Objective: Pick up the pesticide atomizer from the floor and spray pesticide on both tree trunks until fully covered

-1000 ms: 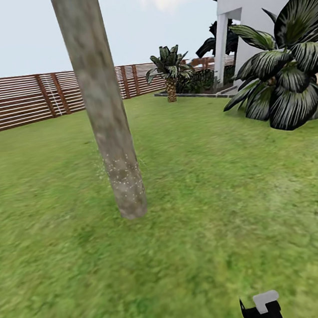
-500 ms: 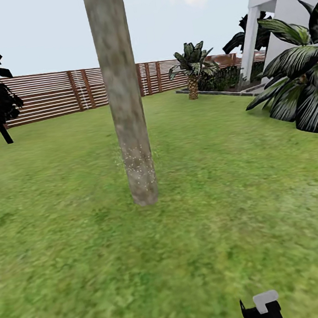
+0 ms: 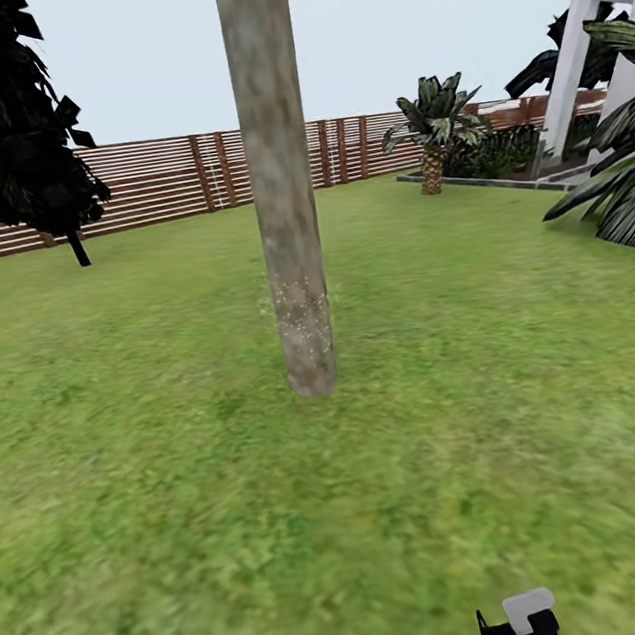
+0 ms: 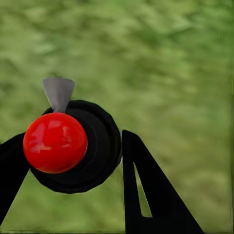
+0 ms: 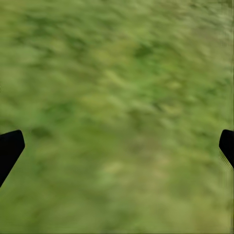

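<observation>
The view had swung left, centring the speckled tree trunk ahead, so spraying looked possible; left gripper gripped the bottle, right gripper gaped wide

The tree trunk is rendered as matt, mottled grey-brown bark, speckled with fine pale dots low down. At about ten o'clock of it, a fence of brown wooden slats is seen. The pesticide atomizer is shown with a glossy, smooth red top on a matt black body. The lawn looks rough and grassy.
</observation>
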